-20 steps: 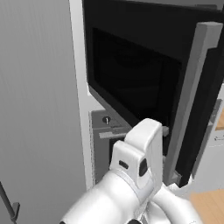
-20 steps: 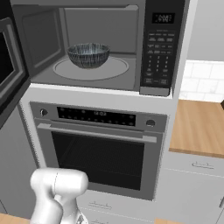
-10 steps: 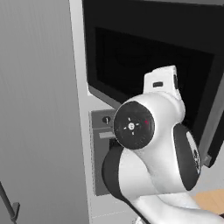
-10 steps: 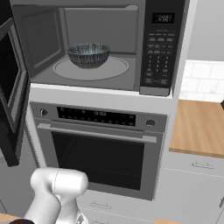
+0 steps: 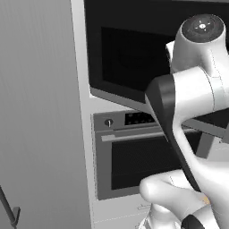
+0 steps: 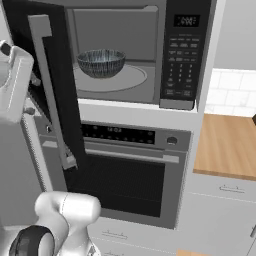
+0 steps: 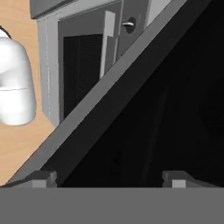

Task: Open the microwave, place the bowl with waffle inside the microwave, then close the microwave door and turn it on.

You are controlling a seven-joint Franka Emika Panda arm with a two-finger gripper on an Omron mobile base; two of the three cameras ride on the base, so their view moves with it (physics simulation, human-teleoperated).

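Observation:
The microwave (image 6: 182,50) stands open above the oven, and the patterned bowl (image 6: 100,62) sits on the turntable inside; the waffle is hidden inside the bowl. The microwave door (image 6: 65,125) hangs partly swung in from the left, its grey vertical handle (image 6: 50,90) facing away from the cavity. In the left base view the door's black outer face (image 5: 129,58) shows behind my arm (image 5: 197,67). My hand (image 6: 15,75) is at the door's outer side. The gripper (image 7: 109,179) is open with nothing between its fingertips (image 7: 41,178), close against the black door panel (image 7: 166,109).
A silver-framed oven (image 6: 125,170) with a horizontal handle sits under the microwave. A wooden counter (image 6: 225,145) lies to the right with white tiles behind. A tall grey cabinet panel (image 5: 40,112) fills the left. My own arm base (image 6: 65,220) rises in front of the oven.
The microwave door has swung further in from the left toward the cavity. My arm has risen and moved right, up against the door's outer face. The bowl has stayed put.

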